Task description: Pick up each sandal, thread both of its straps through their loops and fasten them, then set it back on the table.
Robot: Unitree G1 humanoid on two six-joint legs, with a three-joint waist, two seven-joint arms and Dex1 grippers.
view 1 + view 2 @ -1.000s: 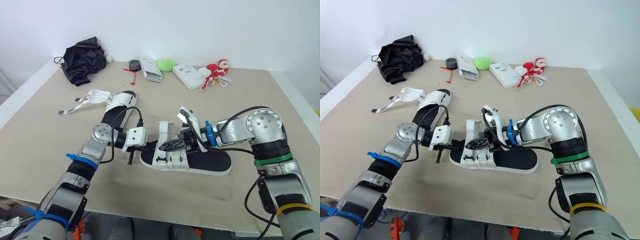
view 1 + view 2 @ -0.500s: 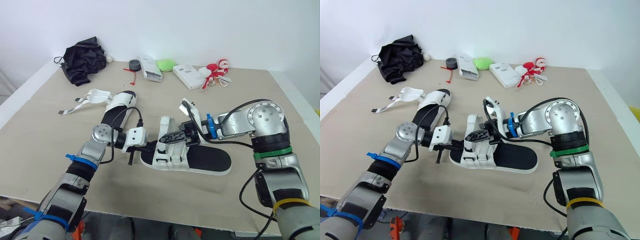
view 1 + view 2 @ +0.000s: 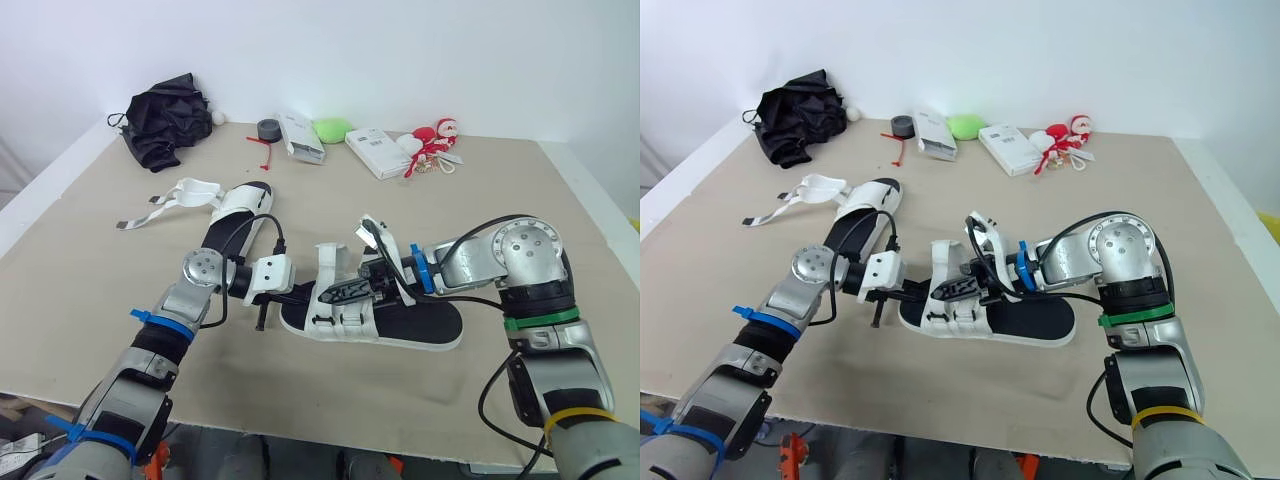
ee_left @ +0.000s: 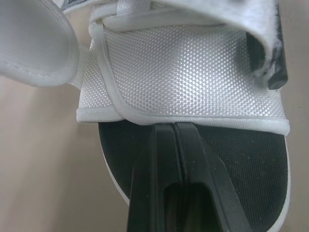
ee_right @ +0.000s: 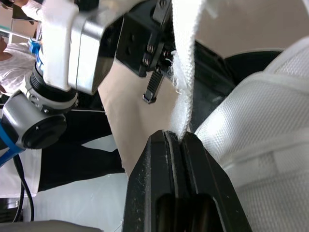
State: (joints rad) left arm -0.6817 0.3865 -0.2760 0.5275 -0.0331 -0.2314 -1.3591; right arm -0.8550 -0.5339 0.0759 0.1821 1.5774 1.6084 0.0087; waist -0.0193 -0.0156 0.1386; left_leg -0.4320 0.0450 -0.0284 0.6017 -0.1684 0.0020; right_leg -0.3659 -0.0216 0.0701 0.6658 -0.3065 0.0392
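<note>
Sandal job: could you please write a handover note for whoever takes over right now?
Left end effector: shut, tips at the near sandal's white upper, toe side.
Right end effector: shut on its loose strap, held up.
Near sandal on the table; far sandal farther back, straps loose.
Done: nothing visibly fastened. To do: thread and fasten both sandals.

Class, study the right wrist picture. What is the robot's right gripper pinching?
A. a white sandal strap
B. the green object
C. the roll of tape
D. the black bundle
A: the right gripper has its two black fingers shut on the frayed white strap of the sandal lying between the two arms.
</note>
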